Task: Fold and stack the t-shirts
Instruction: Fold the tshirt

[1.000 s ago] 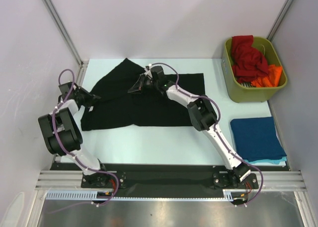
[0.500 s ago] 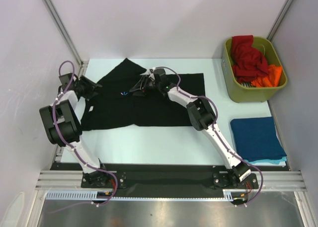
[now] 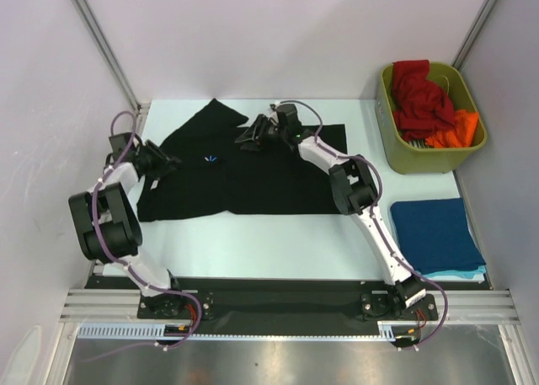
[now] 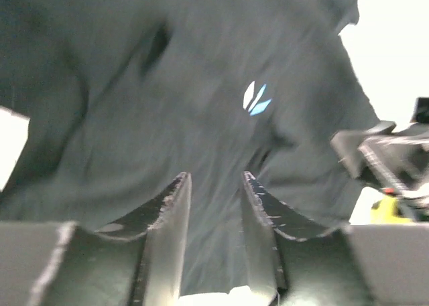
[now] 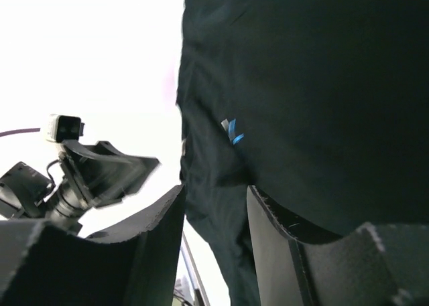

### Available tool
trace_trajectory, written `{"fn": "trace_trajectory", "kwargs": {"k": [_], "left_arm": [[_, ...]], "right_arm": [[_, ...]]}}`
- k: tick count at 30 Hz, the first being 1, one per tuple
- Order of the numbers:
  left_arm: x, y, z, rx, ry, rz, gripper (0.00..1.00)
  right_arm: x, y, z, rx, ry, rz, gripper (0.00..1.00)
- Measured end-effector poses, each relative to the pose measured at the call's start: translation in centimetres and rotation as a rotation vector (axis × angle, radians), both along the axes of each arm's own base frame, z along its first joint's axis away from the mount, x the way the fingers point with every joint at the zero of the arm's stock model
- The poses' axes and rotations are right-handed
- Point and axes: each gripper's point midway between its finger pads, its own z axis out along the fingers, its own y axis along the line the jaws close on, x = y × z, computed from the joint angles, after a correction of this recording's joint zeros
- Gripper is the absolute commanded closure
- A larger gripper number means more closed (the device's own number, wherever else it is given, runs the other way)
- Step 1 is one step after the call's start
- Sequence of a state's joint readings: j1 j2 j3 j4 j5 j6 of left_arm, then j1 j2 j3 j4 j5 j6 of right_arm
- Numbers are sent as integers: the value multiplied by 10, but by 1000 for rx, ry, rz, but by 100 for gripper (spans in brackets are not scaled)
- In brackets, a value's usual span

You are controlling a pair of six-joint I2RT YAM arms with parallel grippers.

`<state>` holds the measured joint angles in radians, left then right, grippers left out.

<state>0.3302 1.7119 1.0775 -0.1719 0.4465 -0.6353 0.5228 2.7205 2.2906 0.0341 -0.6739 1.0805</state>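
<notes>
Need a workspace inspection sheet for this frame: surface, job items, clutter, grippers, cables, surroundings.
Surface: pale table, no stains seen.
Job's things: black t-shirt spread out, print up; dark blue t-shirt folded atop teal t-shirt, right; red t-shirt and orange t-shirt in green bin.
Clutter: nothing seen.
Grippers: left gripper and right gripper over black t-shirt, jaws apart, holding nothing.
Cables: purple cables looped along both arms.
Surroundings: white walls, metal frame posts.

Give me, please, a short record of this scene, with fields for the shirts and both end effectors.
black shirt: spread out, print facing up
left end effector: open, at the shirt's left side
right end effector: open, at its far edge
bin: holds red shirt, orange shirt
stack: blue shirt folded on teal shirt
</notes>
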Motion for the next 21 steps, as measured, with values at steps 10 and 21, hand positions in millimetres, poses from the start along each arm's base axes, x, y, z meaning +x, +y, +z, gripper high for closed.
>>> {"fn": "trace_trajectory", "kwargs": {"k": [10, 21], "left_arm": [[-103, 12, -51, 100, 236, 118, 63], [-140, 59, -67, 152, 350, 279, 66]], "right_arm": [[-113, 107, 11, -88, -160, 197, 79], [-98, 113, -13, -169, -256, 99, 83]]}}
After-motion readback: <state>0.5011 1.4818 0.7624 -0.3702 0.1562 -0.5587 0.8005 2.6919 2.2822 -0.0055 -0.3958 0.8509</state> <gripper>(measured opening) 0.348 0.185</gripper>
